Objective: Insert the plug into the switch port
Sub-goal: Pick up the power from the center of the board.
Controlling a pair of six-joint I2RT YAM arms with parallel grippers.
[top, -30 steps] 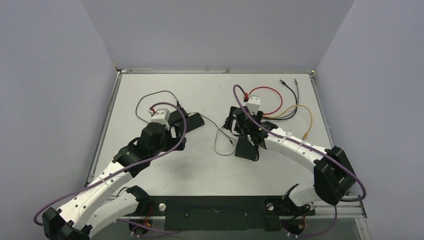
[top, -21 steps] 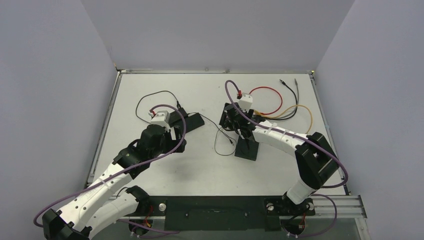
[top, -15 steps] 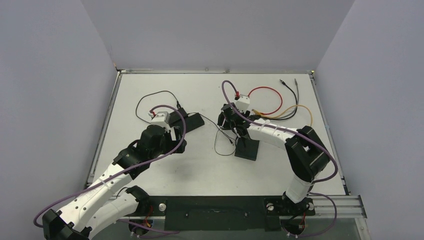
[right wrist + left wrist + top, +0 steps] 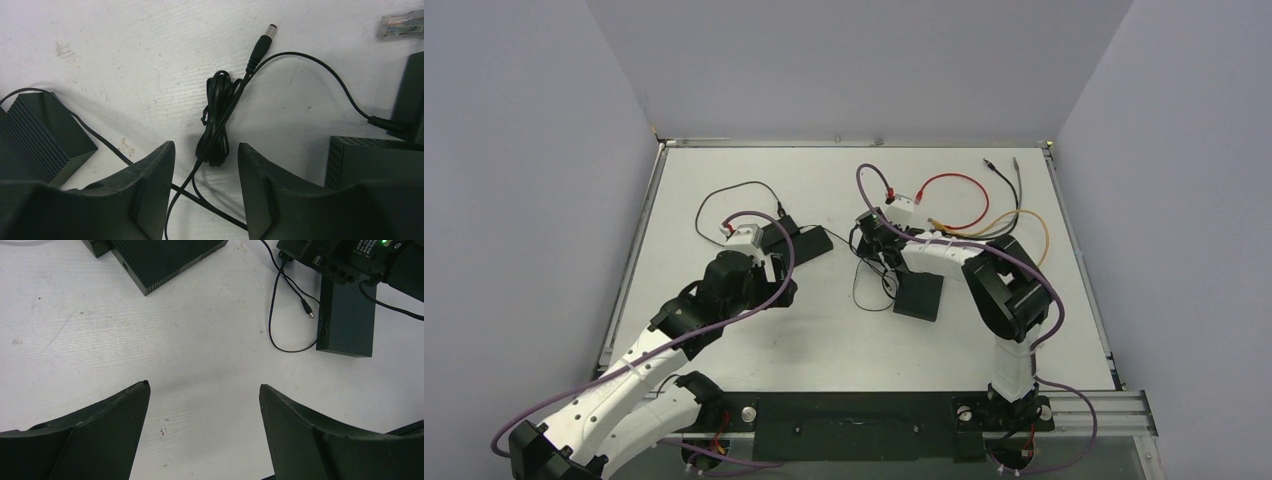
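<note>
White tabletop (image 4: 125,50) bears a black, silver-tipped barrel plug (image 4: 263,42); left end effector (image 4: 204,385) and right end effector (image 4: 205,144) spread.

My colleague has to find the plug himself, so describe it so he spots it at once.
On the white table, find the small black box just right of centre. A thin black cable loops just left of it in the overhead view, and the plug is its loose end: a short black barrel with a silver tip, unlike the clear flat connector nearby.
</note>
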